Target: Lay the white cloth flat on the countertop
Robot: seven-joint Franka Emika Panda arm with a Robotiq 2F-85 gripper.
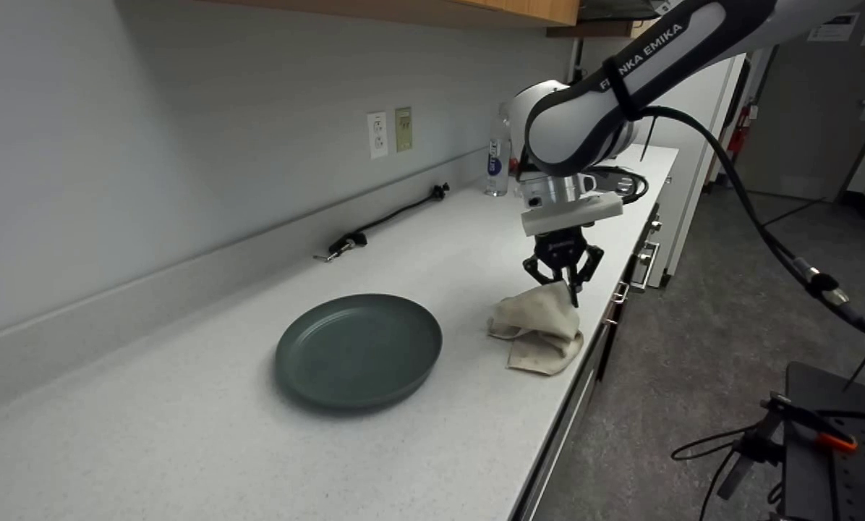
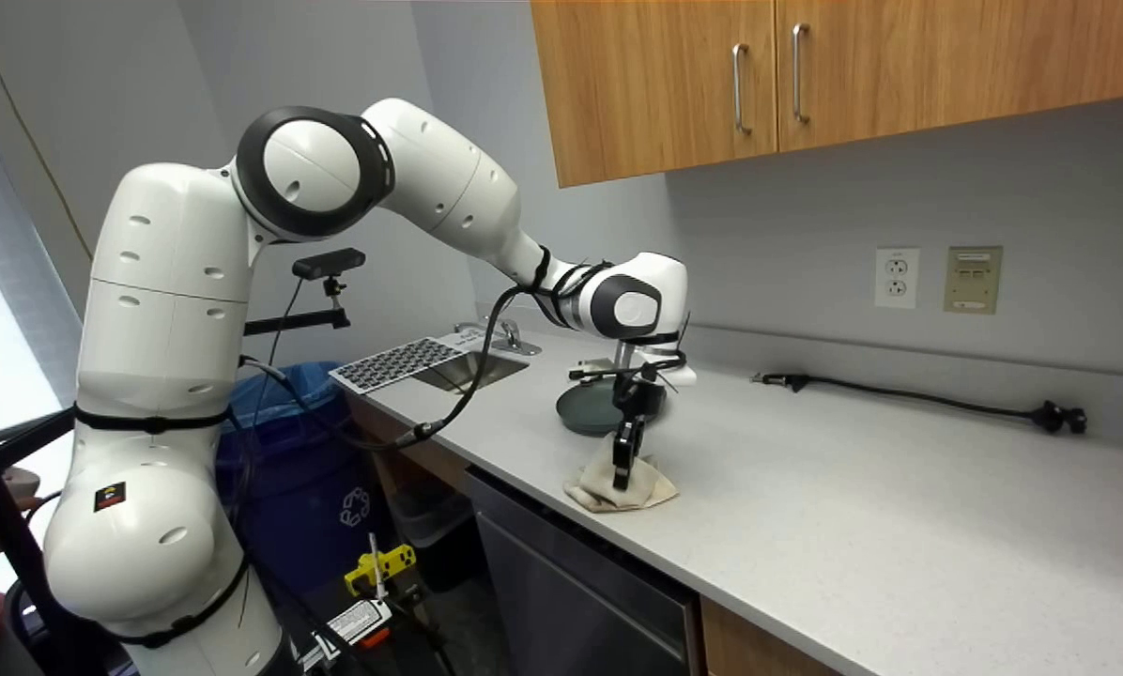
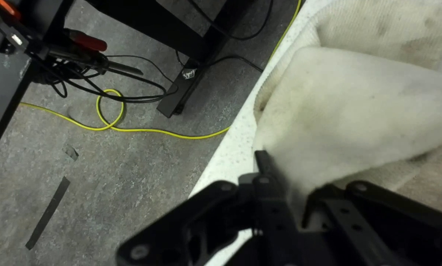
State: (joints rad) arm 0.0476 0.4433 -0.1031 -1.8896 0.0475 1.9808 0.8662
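Crumpled in folds, the white cloth (image 1: 537,318) rests on the countertop (image 1: 244,449) close to the front edge. A peak of it rises to my gripper (image 1: 568,286), which points down from above in both exterior views. In the wrist view the cloth (image 3: 357,107) runs in between the jaws and covers the tip of the right-hand finger. The left-hand fingertip (image 3: 264,161) shows against the cloth's side. The jaws stand close together, shut on that raised fold. The cloth's lower part (image 2: 655,490) still touches the counter.
A dark grey-green round plate (image 1: 356,354) lies beside the cloth. A black cable (image 1: 403,211) lies along the backsplash, with a plastic bottle (image 1: 497,163) farther along. The counter's front edge drops to the floor (image 3: 132,166) close to the cloth. A sink (image 2: 477,372) is set into one end.
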